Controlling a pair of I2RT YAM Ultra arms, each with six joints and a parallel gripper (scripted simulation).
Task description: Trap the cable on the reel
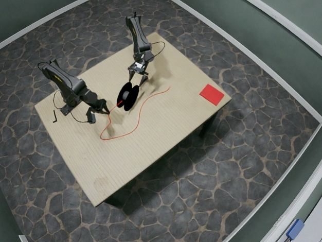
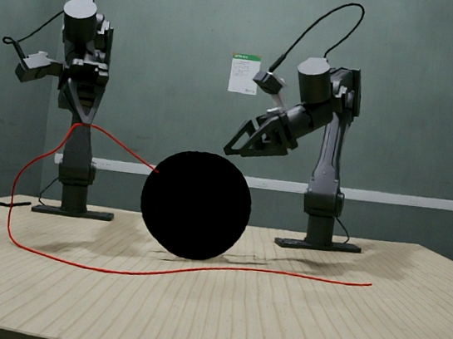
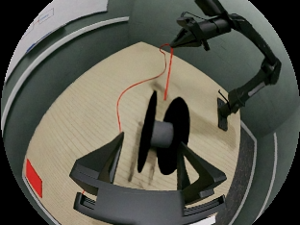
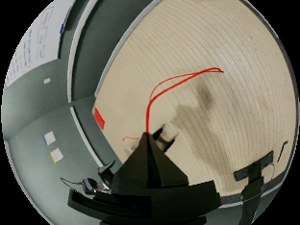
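Note:
A black reel (image 1: pixel 127 97) (image 2: pixel 195 204) (image 3: pixel 163 136) stands on its rim on the table (image 1: pixel 104 166). One loose end of a thin red cable (image 1: pixel 137 117) (image 2: pixel 122 271) (image 3: pixel 122 100) (image 4: pixel 173 85) sticks out from my right gripper (image 1: pixel 107 112) (image 2: pixel 81 124) (image 4: pixel 145 136) towards the reel. That gripper is shut on the cable and holds it in the air beside the reel. From there the cable loops down to the table and trails past the reel to its other end. My left gripper (image 1: pixel 136 82) (image 2: pixel 231 151) (image 3: pixel 152 140) is open and empty, just above and behind the reel, not touching it.
A flat red square (image 1: pixel 211 94) (image 3: pixel 34 177) (image 4: pixel 99 116) lies near the table's far corner. A small black stick (image 1: pixel 54 116) (image 2: pixel 13 203) lies by the right arm's base. Both arm bases stand along one table edge.

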